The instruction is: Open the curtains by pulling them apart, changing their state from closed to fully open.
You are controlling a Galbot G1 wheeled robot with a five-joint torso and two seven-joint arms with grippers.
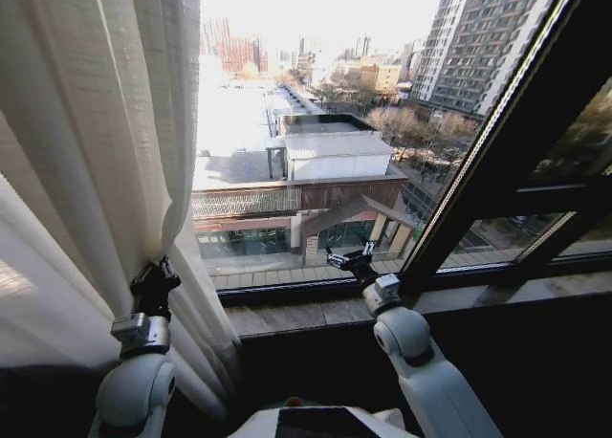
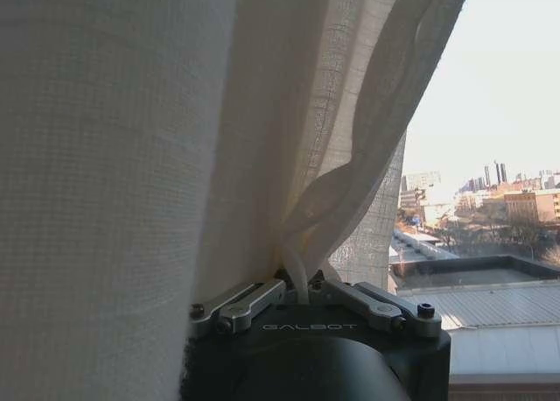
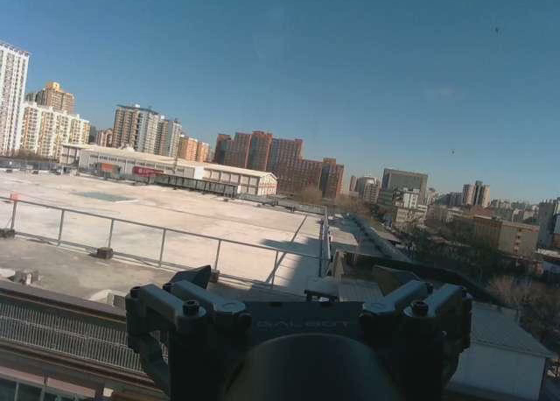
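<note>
Head view: my left gripper (image 1: 158,277) is raised at the left side of the window (image 1: 316,122), with its fingers pressed together on a gathered fold of the curtain (image 1: 96,151). The curtain hangs bunched along the left edge of the window, its pleats drawn in toward my grip and flaring out again below it. The glass to the right of it is uncovered, showing rooftops and towers outside.

Left wrist view: the 2 fingers (image 2: 249,303) of the left gripper (image 2: 297,287) meet at the centre, pinching a narrow tuck of the curtain (image 2: 131,138); the sheer cloth rises from the pinch and spreads across most of the view.

Head view: my right gripper (image 1: 349,261) is held just above the stone window sill (image 1: 306,314), beside the dark slanted frame bar (image 1: 497,142), well apart from the curtain and touching nothing.

Right wrist view: the right gripper (image 3: 297,318) faces the open glass, its finger linkages spread wide with nothing between them.
</note>
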